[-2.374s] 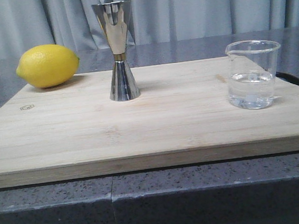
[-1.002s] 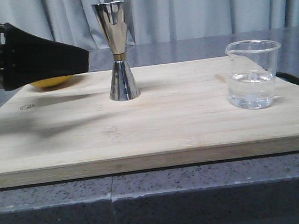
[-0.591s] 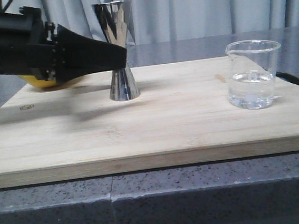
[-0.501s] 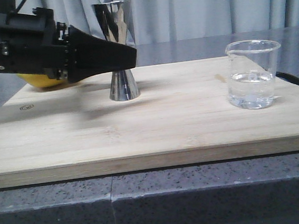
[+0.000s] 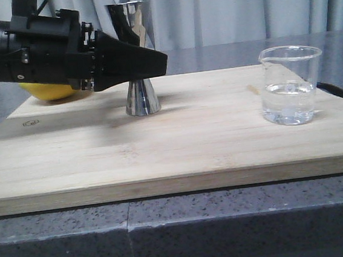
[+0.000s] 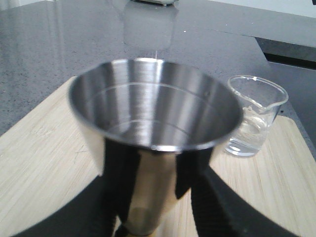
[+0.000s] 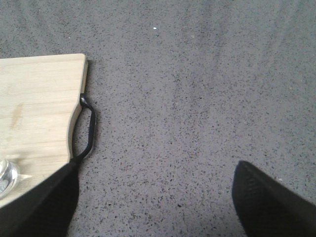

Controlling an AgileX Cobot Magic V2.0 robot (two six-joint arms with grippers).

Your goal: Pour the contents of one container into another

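Jigger [image 5: 130, 23] stands on the board [image 5: 161, 147]; my left gripper [image 5: 153, 63] has just moved in, fingers [image 6: 123, 182] apart around its waist, not clamped. Beaker [image 5: 291, 85] waits well apart. My right gripper [image 7: 153, 197] hangs open over the worktop [image 7: 197, 98].

Light was soft, even and rather cool, casting only a faint smear of shadow on the cutting board [image 5: 178, 134]. Glare streaked the jigger [image 6: 153, 133], whose near rim was blurred in the left wrist view. Dark fingertips [image 7: 269, 202] sat unfocused along the bottom, on both sides of the jigger's waist.
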